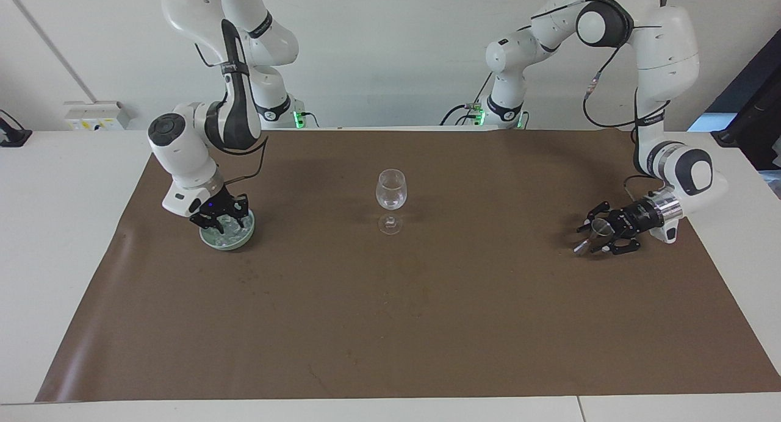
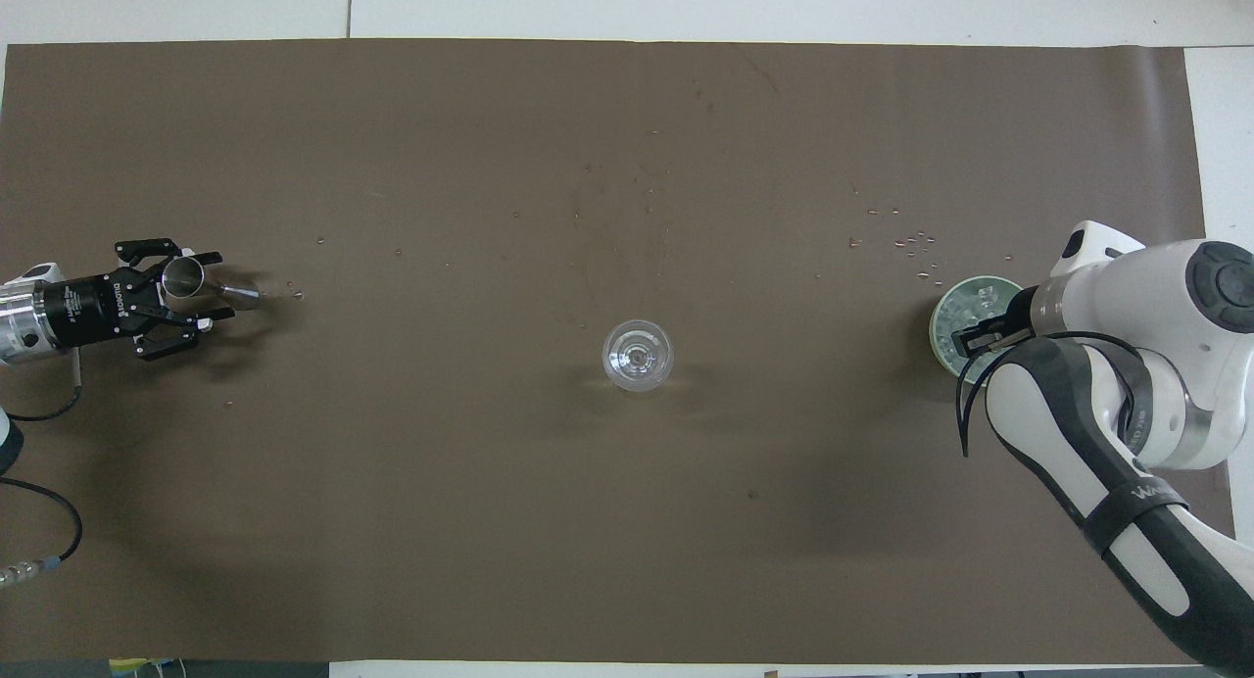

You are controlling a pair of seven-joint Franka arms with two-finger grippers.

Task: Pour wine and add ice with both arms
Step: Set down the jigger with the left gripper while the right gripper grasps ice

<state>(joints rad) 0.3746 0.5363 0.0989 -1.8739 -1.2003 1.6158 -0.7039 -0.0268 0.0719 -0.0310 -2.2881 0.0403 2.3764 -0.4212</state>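
Note:
A clear, empty-looking wine glass stands upright at the mat's middle. Toward the right arm's end sits a pale green bowl holding ice cubes. My right gripper dips into that bowl among the cubes. At the left arm's end, a small metal jigger stands upright with its lower end on the mat. My left gripper stands low around it, open, its fingers spread to either side.
A brown mat covers most of the white table. Small specks lie on the mat just farther from the robots than the bowl. A wall socket box sits at the right arm's end.

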